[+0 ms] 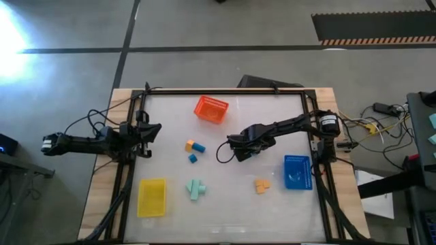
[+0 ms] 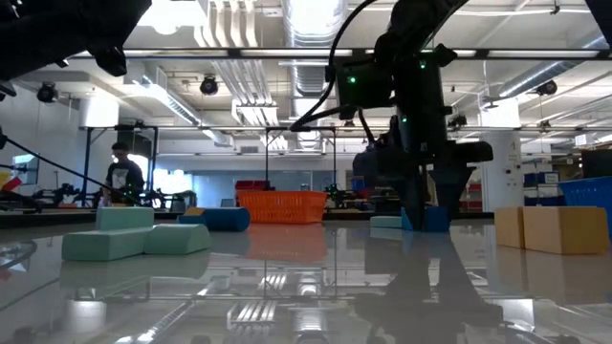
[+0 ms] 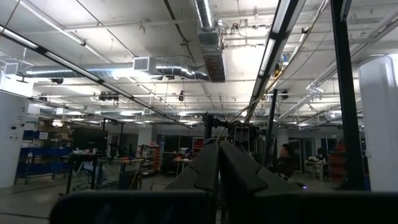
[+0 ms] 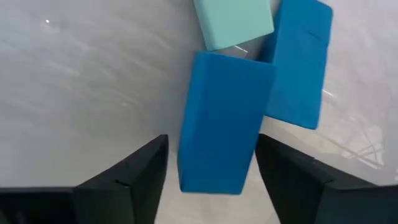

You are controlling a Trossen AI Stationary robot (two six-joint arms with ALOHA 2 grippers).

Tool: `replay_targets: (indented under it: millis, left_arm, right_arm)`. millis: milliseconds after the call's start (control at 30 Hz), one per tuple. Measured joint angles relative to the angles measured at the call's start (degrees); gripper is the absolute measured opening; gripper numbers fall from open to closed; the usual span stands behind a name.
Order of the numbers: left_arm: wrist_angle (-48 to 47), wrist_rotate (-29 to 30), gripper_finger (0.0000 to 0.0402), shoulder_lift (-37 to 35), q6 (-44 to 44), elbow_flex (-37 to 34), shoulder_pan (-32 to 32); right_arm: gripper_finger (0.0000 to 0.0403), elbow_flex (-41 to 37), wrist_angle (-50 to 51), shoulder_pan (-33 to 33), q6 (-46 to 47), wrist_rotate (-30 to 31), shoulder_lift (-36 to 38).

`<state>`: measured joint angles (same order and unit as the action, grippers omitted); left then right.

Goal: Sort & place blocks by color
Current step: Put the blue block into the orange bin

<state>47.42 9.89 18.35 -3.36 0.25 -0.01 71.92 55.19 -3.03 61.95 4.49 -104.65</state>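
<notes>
Right end effector (image 4: 211, 163), fingers spread either side of an upright blue block (image 4: 221, 121) without touching it, low over the bench (image 1: 225, 211) centre. Just behind that block lie a second blue block (image 4: 300, 65) and a mint block (image 4: 233, 22). Other blocks: an orange pair (image 1: 262, 185), mint pieces (image 1: 197, 189), an orange-and-blue cluster (image 1: 193, 150). Left end effector (image 1: 151, 131), fingers pressed together, waits at the bench's left edge
</notes>
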Motion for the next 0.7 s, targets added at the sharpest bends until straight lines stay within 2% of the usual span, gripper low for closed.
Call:
replay_targets:
  millis: [267, 533, 700]
  left_arm:
    - [0.00, 0.00, 0.0000, 0.00, 0.00, 0.00, 0.00]
    - [-0.03, 0.00, 0.0000, 0.00, 0.00, 0.00, 0.00]
    - [-0.13, 0.00, 0.0000, 0.00, 0.00, 0.00, 0.00]
  right_arm:
    - [0.0123, -0.02, -0.18, 0.00, 0.31, -0.47, 0.30]
    - [0.0121, 1.72, 0.64, -0.02, -0.47, -4.62, 0.36]
    - [0.0127, 7.03, 4.94, -0.02, -3.26, -6.03, 0.36]
